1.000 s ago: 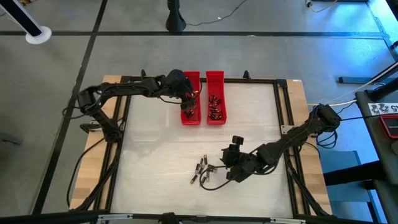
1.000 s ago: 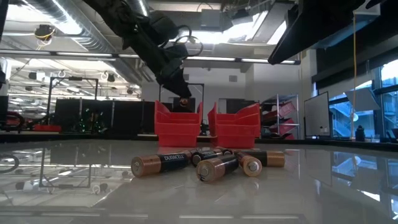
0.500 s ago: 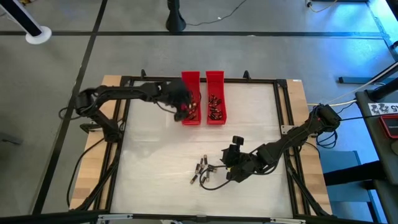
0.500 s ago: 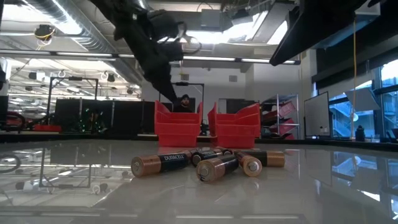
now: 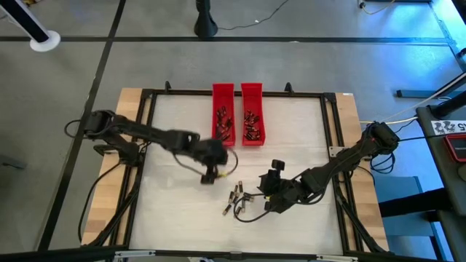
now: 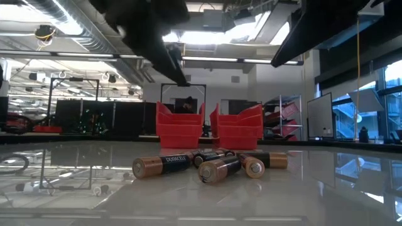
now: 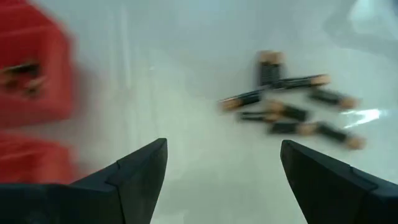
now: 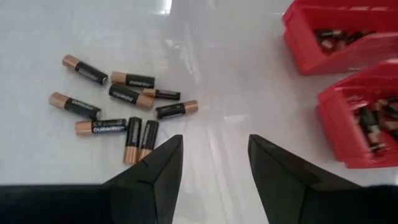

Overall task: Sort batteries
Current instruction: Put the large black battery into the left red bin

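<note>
Several loose batteries (image 5: 234, 201) lie on their sides in a small cluster on the white table; they also show in the low view (image 6: 207, 164) and both wrist views (image 7: 286, 102) (image 8: 118, 106). More batteries lie inside two red trays (image 5: 223, 124) (image 5: 252, 124) at the far middle. My left gripper (image 5: 211, 175) (image 7: 224, 168) hovers open above the table between the trays and the cluster, nothing between its fingers. My right gripper (image 5: 262, 183) (image 8: 214, 162) stands open just right of the cluster, touching nothing.
A black frame (image 5: 145, 145) borders the white tabletop, with wooden edges outside it. Bare white surface stretches to the left and right of the loose batteries. In the low view the two red trays (image 6: 180, 129) (image 6: 237, 129) stand behind the cluster.
My left gripper has swung away from above the left red tray toward the table's near edge, coming over the open table close to the loose batteries. The batteries and trays have not moved.
</note>
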Robot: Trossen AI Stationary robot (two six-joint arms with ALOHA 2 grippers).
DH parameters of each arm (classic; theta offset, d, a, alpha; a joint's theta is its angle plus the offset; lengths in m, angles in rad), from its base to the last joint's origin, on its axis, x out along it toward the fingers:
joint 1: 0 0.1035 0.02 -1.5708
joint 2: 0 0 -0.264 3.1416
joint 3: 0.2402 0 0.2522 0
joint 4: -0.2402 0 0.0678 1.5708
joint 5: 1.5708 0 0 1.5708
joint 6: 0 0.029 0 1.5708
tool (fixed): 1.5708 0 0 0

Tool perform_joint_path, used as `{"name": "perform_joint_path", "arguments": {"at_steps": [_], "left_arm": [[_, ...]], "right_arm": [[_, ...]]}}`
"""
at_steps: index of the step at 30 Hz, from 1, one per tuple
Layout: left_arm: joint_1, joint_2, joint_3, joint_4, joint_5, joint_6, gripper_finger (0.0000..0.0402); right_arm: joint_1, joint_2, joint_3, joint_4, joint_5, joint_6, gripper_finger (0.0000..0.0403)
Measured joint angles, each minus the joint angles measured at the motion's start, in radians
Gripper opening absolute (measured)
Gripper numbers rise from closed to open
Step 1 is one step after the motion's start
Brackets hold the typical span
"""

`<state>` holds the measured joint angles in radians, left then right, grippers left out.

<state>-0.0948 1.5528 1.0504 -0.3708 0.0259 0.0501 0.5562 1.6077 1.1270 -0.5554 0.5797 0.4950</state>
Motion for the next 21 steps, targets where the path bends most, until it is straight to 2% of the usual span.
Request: {"name": "perform_joint_path", "arguments": {"at_steps": [4,11,15,21], "left_arm": [[-0.120,0.009,-0.046,0.112,-0.025,-0.090,0.0301],[-0.280,0.069,-0.112,0.273,-0.180,-0.226,0.0301],[-0.324,0.124,-0.112,0.318,-0.230,-0.235,0.0301],[-0.331,0.161,-0.112,0.341,-0.246,-0.228,0.0301]], "right_arm": [[0.000,0.000,-0.074,0.137,-0.072,-0.001,0.0183],[-0.001,0.000,-0.174,0.322,-0.103,0.052,0.0183],[-0.027,0.026,-0.177,0.332,-0.138,0.132,0.0183],[-0.092,0.115,-0.137,0.343,-0.318,0.187,0.0183]]}}
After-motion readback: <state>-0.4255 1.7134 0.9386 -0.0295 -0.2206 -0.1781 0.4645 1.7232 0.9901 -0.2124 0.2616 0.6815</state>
